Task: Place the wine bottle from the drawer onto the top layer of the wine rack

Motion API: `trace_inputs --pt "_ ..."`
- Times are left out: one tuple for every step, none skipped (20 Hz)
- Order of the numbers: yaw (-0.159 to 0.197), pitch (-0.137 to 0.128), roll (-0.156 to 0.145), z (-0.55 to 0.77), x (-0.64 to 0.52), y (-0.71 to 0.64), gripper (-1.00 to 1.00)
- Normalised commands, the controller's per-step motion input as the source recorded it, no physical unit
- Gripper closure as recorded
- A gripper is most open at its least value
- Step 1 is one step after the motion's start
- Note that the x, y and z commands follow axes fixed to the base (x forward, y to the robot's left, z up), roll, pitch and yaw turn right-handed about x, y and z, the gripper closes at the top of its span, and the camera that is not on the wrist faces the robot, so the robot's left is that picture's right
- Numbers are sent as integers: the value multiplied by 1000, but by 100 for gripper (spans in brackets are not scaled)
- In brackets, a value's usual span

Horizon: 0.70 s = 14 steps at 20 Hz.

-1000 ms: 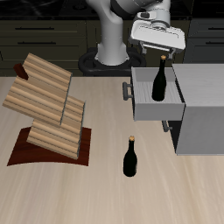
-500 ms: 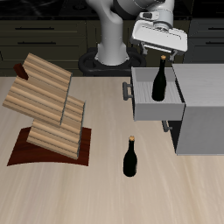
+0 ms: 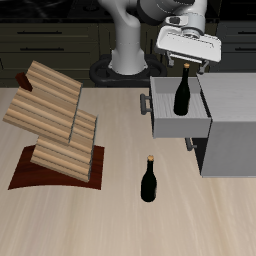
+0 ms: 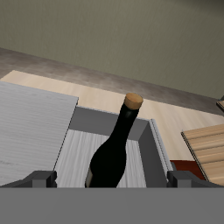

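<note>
- Above the open drawer (image 3: 178,112), my gripper (image 3: 187,65) hangs just behind the neck of the wine bottle (image 3: 183,93); no contact that I can see.
- Fingers (image 4: 39,179) spread, one on each side of the bottle in the wrist view, nothing pinched between them.
- Wine bottle stands upright inside the drawer, on its ribbed floor, cork (image 4: 132,101) up.
- Drawer is pulled out of the grey cabinet (image 3: 228,125), which sits near the tabletop's back edge; dark bar handle (image 3: 146,104) is on the drawer's front.
- Second look-alike bottle (image 3: 149,180) stands upright on the bare tabletop (image 3: 130,225), nearer the front edge, well apart from the drawer.
- Wine rack (image 3: 55,125) sits at the other side of the tabletop on a dark red-brown base (image 3: 45,179); its top layer (image 3: 55,82) is a slanted slab of pale striped wood with nothing on it.
- Wrist view catches an edge of pale wood (image 4: 206,145) beyond the drawer.
</note>
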Motion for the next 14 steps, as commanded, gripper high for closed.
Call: trace_inputs --pt "43 44 89 -90 143 220 -100" --pt "22 21 49 -101 88 197 -100" --pt "0 0 0 0 -55 -1 -100" --pt "21 4 72 -47 179 132 -100" --pt "0 0 0 -3 -51 24 -100" --pt "69 -25 94 -30 79 61 -100" --pt "0 0 0 0 0 0 -100" --pt "-217 59 -130 -16 221 -253 -100" --pt "68 -118 56 7 -42 -35 -100" --pt "-126 -2 -131 -38 171 -191 -100" --pt "-65 105 35 -53 242 -116 -100" --pt "-74 -2 -122 -33 143 -188 -100" --pt "-103 30 -88 -58 40 -58 -100" --pt "-45 59 8 -91 149 -58 -100"
